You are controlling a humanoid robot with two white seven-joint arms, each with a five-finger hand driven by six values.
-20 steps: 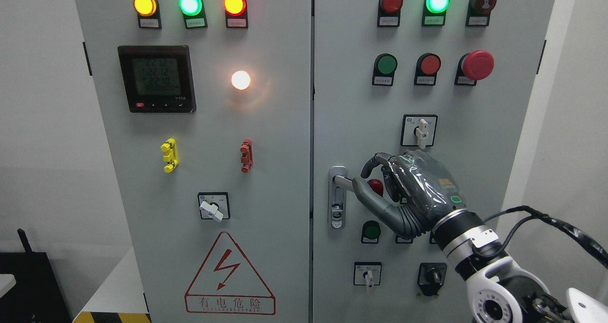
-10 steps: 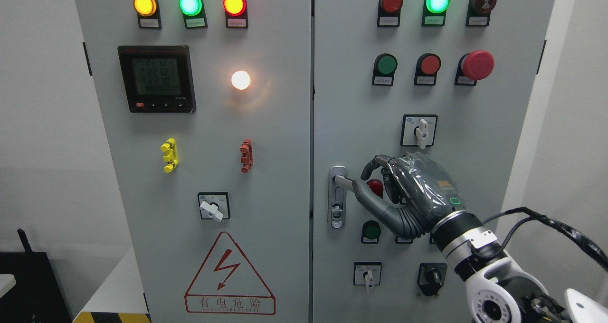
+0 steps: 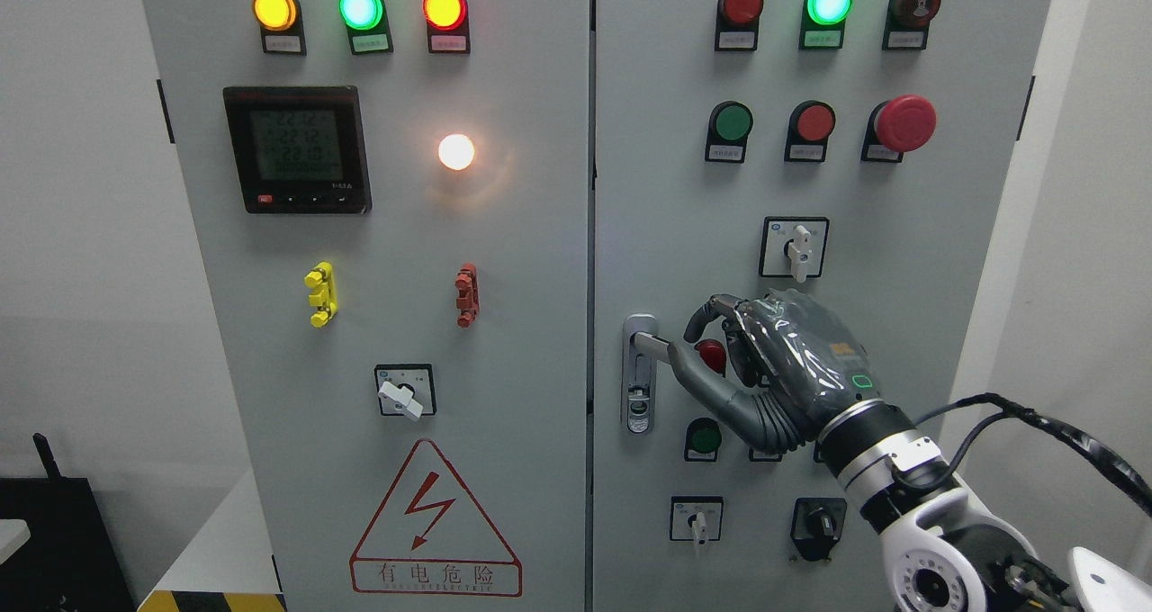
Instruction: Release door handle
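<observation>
On the cabinet's right door (image 3: 684, 189), the silver door handle (image 3: 641, 373) sits at the left edge, its lever pointing right; the right hand (image 3: 765, 360) (arm entering lower right) has barely shifted in the last second; its fingers (image 3: 706, 315) remain curled right of the lever, thumb beneath; release seemingly still pending.

Two cabinet doors fill the frame, meeting at a vertical seam (image 3: 591, 234) at centre. Left door (image 3: 378, 522): meter (image 3: 297, 149) upper left; warning sign (image 3: 436, 519) at bottom. Right door (image 3: 900, 324): door handle (image 3: 640, 373) at its left edge, just right of the seam. Right hand (image 3: 774, 369) enters from lower right, thumb at the handle's lever, apparently touching.
</observation>
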